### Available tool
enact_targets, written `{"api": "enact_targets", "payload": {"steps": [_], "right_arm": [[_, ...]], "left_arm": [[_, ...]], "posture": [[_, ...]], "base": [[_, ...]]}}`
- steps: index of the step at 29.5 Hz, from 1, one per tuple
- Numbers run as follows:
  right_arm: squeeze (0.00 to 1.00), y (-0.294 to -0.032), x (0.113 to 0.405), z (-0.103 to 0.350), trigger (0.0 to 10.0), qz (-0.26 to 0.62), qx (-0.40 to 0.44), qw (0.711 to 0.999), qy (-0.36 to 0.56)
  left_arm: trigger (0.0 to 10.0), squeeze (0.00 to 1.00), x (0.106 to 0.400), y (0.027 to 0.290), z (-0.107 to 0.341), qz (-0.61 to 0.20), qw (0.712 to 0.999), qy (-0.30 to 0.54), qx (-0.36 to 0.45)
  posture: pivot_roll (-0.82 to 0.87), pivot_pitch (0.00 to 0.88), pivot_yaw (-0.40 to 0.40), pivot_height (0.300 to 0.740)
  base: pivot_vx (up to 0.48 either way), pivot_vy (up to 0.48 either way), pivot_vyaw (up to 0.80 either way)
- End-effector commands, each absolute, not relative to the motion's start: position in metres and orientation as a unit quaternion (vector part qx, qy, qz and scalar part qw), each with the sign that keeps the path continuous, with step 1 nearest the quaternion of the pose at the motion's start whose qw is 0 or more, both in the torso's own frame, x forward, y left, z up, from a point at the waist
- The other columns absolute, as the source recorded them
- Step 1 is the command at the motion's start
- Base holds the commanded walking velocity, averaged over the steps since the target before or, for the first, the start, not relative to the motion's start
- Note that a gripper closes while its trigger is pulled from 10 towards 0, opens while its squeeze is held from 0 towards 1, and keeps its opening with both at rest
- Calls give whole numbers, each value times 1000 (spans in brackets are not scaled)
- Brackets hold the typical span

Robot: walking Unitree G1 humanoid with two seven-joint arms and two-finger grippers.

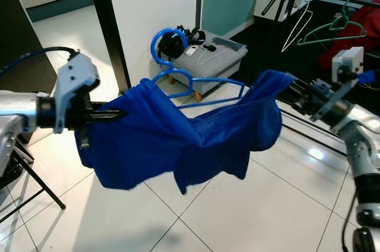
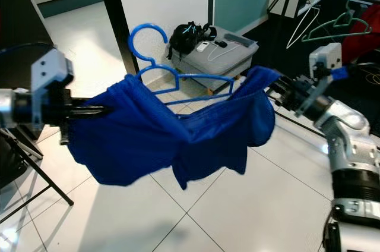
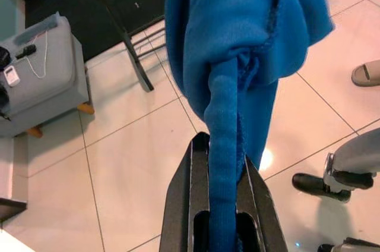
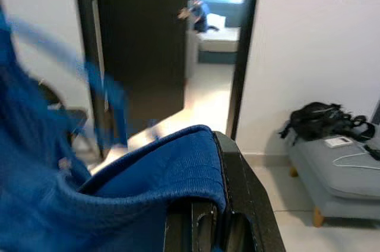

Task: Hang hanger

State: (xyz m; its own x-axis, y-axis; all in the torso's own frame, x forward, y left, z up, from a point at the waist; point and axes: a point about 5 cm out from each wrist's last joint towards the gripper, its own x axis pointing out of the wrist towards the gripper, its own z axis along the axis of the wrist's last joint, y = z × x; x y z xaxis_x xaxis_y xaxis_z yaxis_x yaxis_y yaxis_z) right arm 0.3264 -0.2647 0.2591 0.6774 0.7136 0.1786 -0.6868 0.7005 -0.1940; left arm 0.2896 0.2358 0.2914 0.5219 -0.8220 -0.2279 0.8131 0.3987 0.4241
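Note:
A blue garment, with a blue plastic hanger only partly inside its opening, is stretched between my two arms above the tiled floor. The hanger's hook sticks up behind the cloth. My left gripper is shut on the garment's left edge; in the left wrist view a rolled band of the blue cloth runs between its black fingers. My right gripper is shut on the garment's right edge, and in the right wrist view the blue hem lies over its fingers.
Behind the garment stands a grey padded bench with a black bag on it. At the far right, a dark rail carries a green hanger and a white hanger. A black post rises at the back left, with chair legs on the left.

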Motion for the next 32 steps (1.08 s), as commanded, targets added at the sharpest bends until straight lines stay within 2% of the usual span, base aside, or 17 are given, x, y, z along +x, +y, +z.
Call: {"api": "enact_targets", "payload": {"steps": [1,4,6,12,23,32], "right_arm": [[0,-263,323,252,0,410,-61,905,-96],[0,-261,315,240,0,457,-81,884,-50],[0,-261,313,238,0,464,-82,881,-43],[0,-264,315,243,0,460,-81,883,-52],[0,-274,316,250,0,444,-91,890,-56],[0,-281,317,263,0,429,-101,894,-73]], "left_arm": [[10000,0,284,236,305,-494,830,-24,257],[10000,0,281,233,315,-499,829,-49,246],[10000,0,280,231,317,-502,828,-54,244],[10000,0,276,225,315,-517,819,-53,244],[10000,0,272,231,316,-524,817,-42,236],[10000,0,263,224,299,-565,795,-1,222]], "posture": [[20,69,15,740],[18,67,10,740],[18,67,10,740],[15,77,10,740],[13,77,10,740],[6,86,7,740]], "base": [[0,0,0],[0,0,0],[0,0,0],[0,0,0],[0,0,0],[0,0,0]]}}
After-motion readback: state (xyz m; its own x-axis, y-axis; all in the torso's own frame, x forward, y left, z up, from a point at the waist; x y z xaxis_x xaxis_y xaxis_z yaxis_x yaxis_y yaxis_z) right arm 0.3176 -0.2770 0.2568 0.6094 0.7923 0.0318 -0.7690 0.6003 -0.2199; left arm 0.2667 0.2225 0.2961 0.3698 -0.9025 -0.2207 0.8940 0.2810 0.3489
